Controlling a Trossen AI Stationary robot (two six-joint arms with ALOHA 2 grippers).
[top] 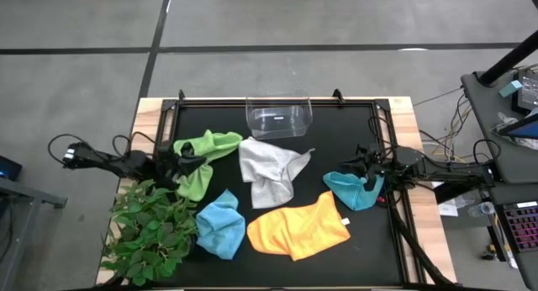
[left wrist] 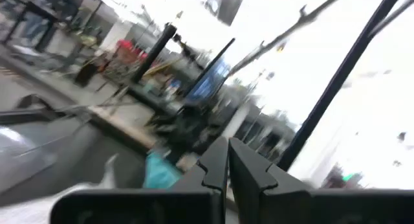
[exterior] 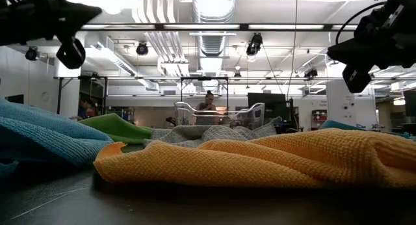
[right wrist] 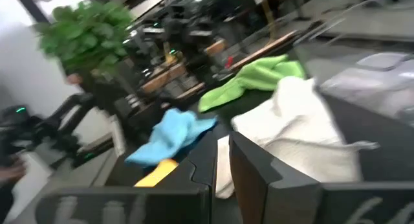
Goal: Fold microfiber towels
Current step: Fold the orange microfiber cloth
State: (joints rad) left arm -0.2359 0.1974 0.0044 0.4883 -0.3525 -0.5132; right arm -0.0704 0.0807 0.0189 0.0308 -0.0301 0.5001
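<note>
A black table top [top: 353,240] framed in pale wood holds five crumpled microfiber towels, seen from above. Taking the mat's centre as the clock's middle, the lime green soft cloth [top: 202,156] lies at ten o'clock. The pale grey-white cloth [top: 267,171] sits just above centre, one corner reaching toward two o'clock. The teal cloth [top: 353,190] is at three o'clock, near the right edge. The yellow-orange waffle-textured cloth [top: 298,226] spreads at five o'clock, and the light blue cloth [top: 220,225] bunches at seven o'clock, its side touching a leafy green plant [top: 147,236] that covers the lower left corner. A clear plastic bin [top: 278,114] stands at twelve o'clock against the far edge.

The left gripper [top: 187,162], fingers clenched together, hovers over the lime green cloth; I cannot tell if it touches it. The right gripper [top: 363,167], fingers nearly together with nothing between them, hangs at the upper edge of the teal cloth.

Bare mat shows along the near edge, at the lower right corner, and on both sides of the bin.
</note>
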